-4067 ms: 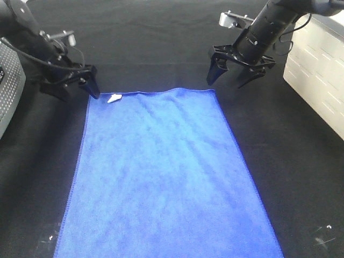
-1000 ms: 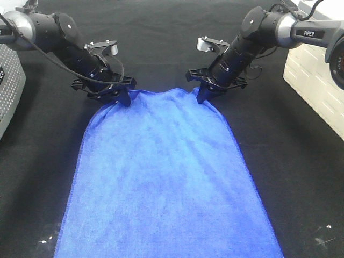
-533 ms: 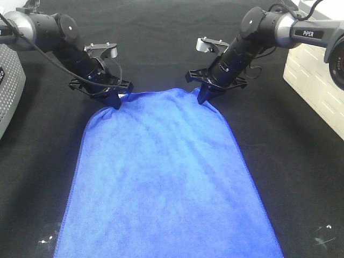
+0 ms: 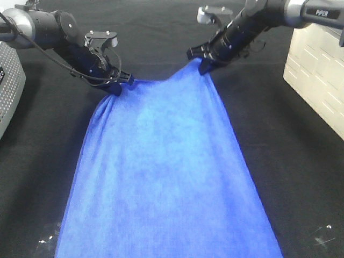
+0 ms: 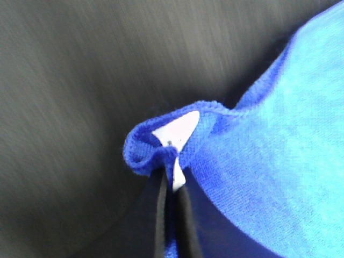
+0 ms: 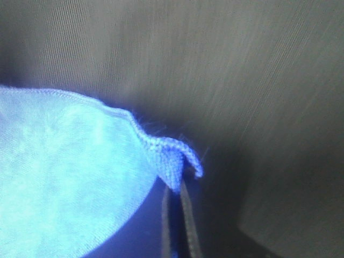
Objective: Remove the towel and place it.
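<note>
A black cloth-covered table (image 4: pixel 290 161) fills the scene, with a grey perforated case (image 4: pixel 8 88) at its left edge and a white slotted box (image 4: pixel 317 75) at its right; bare black cloth lies open on both sides and beyond the arms. The blue towel (image 4: pixel 166 177) runs down the middle, near end flat, far end raised. The left gripper (image 4: pixel 115 88) is clamped on the far-left corner, its white tag (image 5: pixel 174 131) bunched at the pinched tips; the right gripper (image 4: pixel 203 66) is clamped on the far-right corner, held higher
</note>
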Tool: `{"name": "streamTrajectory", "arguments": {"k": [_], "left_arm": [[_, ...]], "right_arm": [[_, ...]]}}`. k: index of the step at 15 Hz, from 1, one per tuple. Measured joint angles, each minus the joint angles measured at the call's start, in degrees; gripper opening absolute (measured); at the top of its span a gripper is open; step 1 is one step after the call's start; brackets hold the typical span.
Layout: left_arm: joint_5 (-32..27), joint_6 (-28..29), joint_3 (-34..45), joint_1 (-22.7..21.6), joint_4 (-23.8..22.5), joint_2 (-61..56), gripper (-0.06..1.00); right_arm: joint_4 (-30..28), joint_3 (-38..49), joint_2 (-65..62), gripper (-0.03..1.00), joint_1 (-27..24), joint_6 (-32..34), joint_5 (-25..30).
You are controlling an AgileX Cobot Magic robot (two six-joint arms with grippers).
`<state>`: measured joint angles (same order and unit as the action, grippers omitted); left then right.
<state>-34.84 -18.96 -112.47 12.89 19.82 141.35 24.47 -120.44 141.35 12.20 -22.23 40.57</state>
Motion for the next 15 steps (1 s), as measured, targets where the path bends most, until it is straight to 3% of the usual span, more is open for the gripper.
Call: {"name": "streamTrajectory", "arguments": {"k": [7, 15], "left_arm": [[15.07, -0.06, 0.06, 0.11, 0.00, -0.46, 0.02], [29.68, -4.64, 0.06, 1.38, -0.23, -0.46, 0.02]], "right_arm": [[-3.55, 0.00, 0.00, 0.01, 0.00, -1.03, -9.57], [-3.90, 0.00, 0.00, 0.01, 0.00, -2.69, -20.45]]}}
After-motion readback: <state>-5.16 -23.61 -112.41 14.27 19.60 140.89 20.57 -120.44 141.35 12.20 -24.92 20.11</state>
